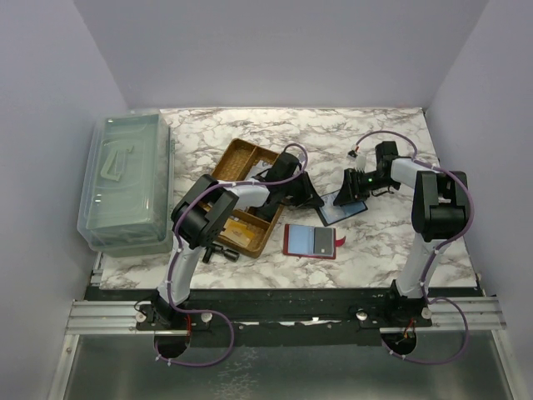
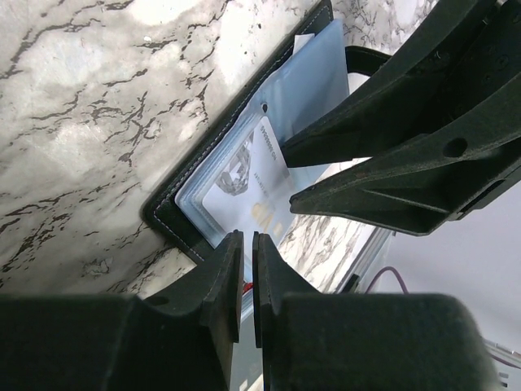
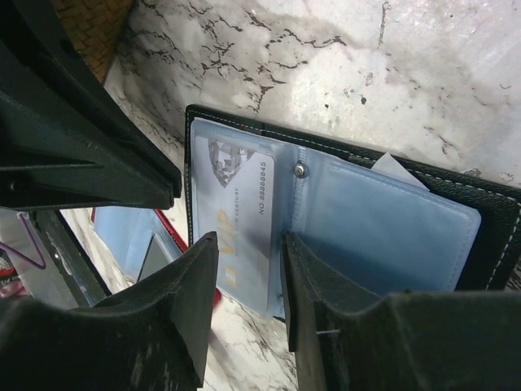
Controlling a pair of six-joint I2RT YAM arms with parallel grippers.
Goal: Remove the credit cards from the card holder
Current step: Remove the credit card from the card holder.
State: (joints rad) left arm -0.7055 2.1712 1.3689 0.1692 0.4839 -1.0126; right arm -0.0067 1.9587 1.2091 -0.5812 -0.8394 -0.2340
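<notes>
Progress looks early from my seat: the card holder (image 1: 341, 207) lies open and flat on the bench (image 1: 383, 250), between the two arms, and at least one card (image 3: 236, 204) is not out yet. That pale card, printed with VIP and a number, sits in the clear sleeve on the holder's left leaf. The neighbouring sleeve looks plain blue, and I cannot tell if it hides another card.

My right pincer (image 3: 248, 261) is spread, its fingers straddling the near edge of the sleeve that holds the card, not closed on it. My left pincer (image 2: 247, 248) is pressed almost together, only a thin slit between the fingers, right at the holder's corner. I cannot tell whether it nips the sleeve edge.

Nearer the arm bases, a red-edged flat item (image 1: 310, 241) with blue and grey faces lies apart from the holder. It may be something already pulled out, but I cannot be sure.

I judge that the main work remains: grip the VIP card, slide it free, then check the other sleeves.
</notes>
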